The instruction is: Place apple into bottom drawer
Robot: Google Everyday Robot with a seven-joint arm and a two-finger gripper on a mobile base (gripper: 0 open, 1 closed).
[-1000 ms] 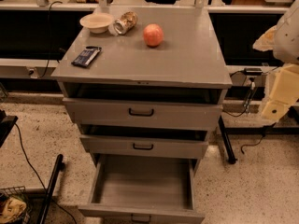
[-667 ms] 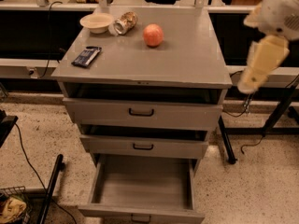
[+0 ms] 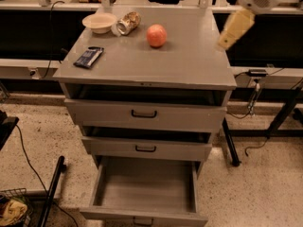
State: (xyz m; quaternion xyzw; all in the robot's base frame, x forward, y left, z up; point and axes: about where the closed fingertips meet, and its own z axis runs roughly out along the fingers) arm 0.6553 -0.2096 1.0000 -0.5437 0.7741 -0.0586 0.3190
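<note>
1. Far left, front of the cabinet top (image 3: 189, 60): a dark flat snack packet (image 3: 89, 56) lies well apart from the fruit. It plays no part in your task.
2. Rear left: a cream bowl (image 3: 99, 22) stands upright. A metallic can (image 3: 128, 22) lies on its side just beside it, and contact between the two cannot be confirmed.
3. Centre, below: the bottom drawer (image 3: 142, 188) is pulled well out and its grey inside is bare. The top drawer (image 3: 144, 113) and the middle drawer (image 3: 146, 148) above it stand only slightly ajar, so you have open access from above.
4. Centre, rear of the cabinet top: the apple (image 3: 156, 35) rests just right of the can and apart from it.
   - Expect it to be firm, fairly light and smooth-skinned. It will likely roll if nudged off-centre.
   - Take hold across its widest girth, with one contact on each opposite side and the approach from above.
   - Use moderate force. Too little may let the skin slip, and too much may bruise the flesh.
   - Release it low inside the drawer, since a drop could bruise it or set it rolling.
5. Upper right: the gripper (image 3: 233, 30) hangs over the right rear edge of the cabinet top. It is well apart from the apple and not in contact with it. You cannot tell from this view whether it is wide or narrow.
</note>
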